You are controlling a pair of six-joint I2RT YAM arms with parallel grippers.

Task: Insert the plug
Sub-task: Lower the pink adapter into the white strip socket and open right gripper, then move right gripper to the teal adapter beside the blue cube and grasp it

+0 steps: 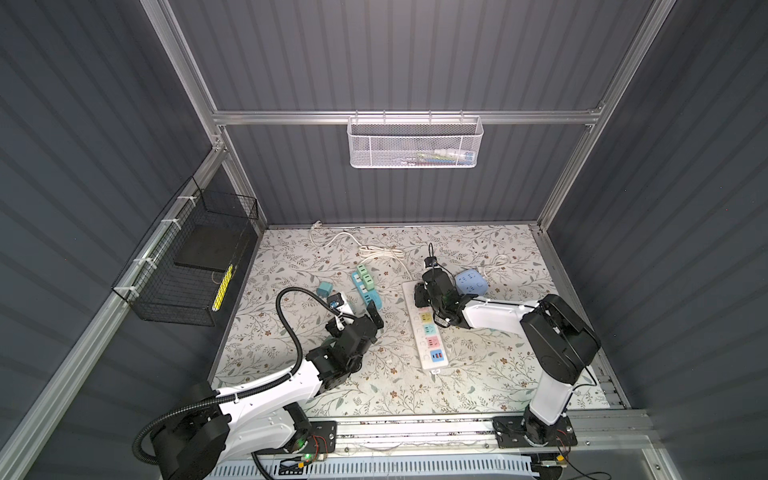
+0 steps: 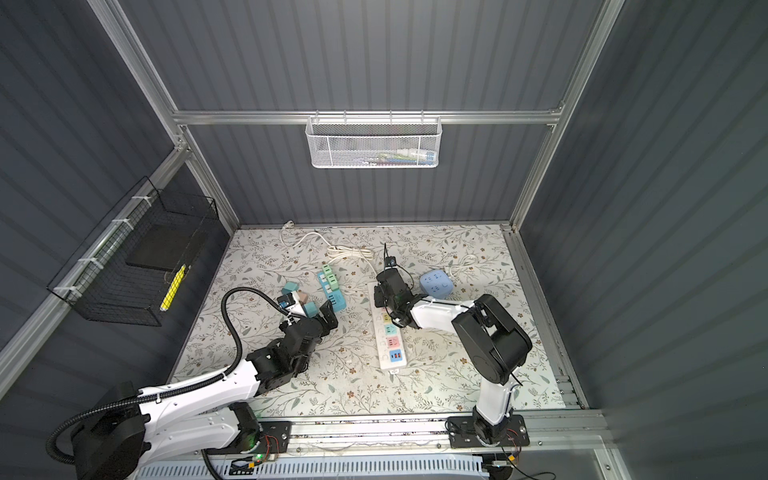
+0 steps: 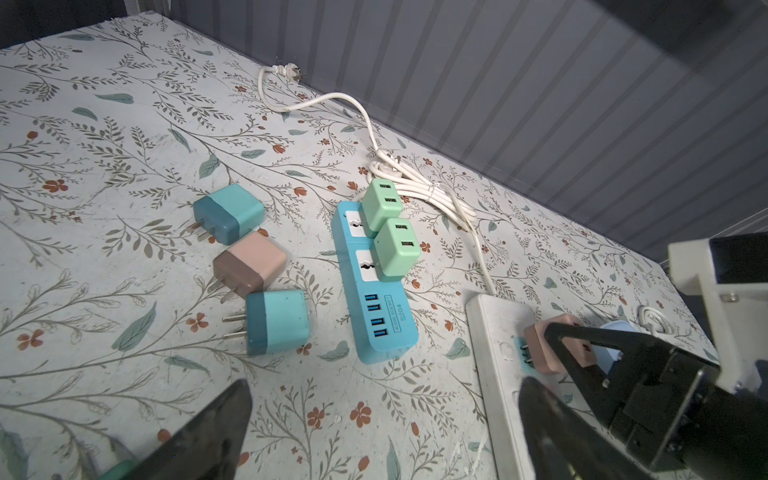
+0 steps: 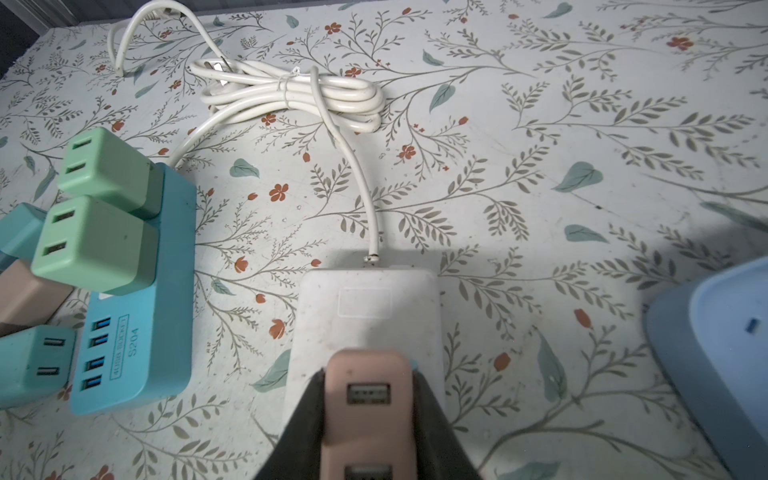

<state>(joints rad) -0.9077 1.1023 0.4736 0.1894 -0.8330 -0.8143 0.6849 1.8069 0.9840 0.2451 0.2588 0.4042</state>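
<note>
My right gripper (image 4: 368, 399) is shut on a pink plug (image 4: 368, 386) by its two sides, USB ports facing the camera. It holds the plug over the far end of the white power strip (image 1: 428, 332) (image 4: 365, 303). In the left wrist view the pink plug (image 3: 544, 345) has its two prongs at the strip's teal socket (image 3: 524, 357), with part of the prongs still showing. In both top views the right gripper (image 1: 422, 291) (image 2: 380, 291) hides the plug. My left gripper (image 3: 382, 415) (image 1: 359, 313) hovers open and empty over the mat, left of the strip.
A blue strip (image 3: 386, 320) carries two green plugs (image 3: 382, 203). Beside it lie two teal plugs (image 3: 276, 328) and a brown-pink one (image 3: 249, 270). A bundled white cable (image 4: 291, 95) lies behind the white strip. A squarish blue socket block (image 1: 471, 282) sits to its right.
</note>
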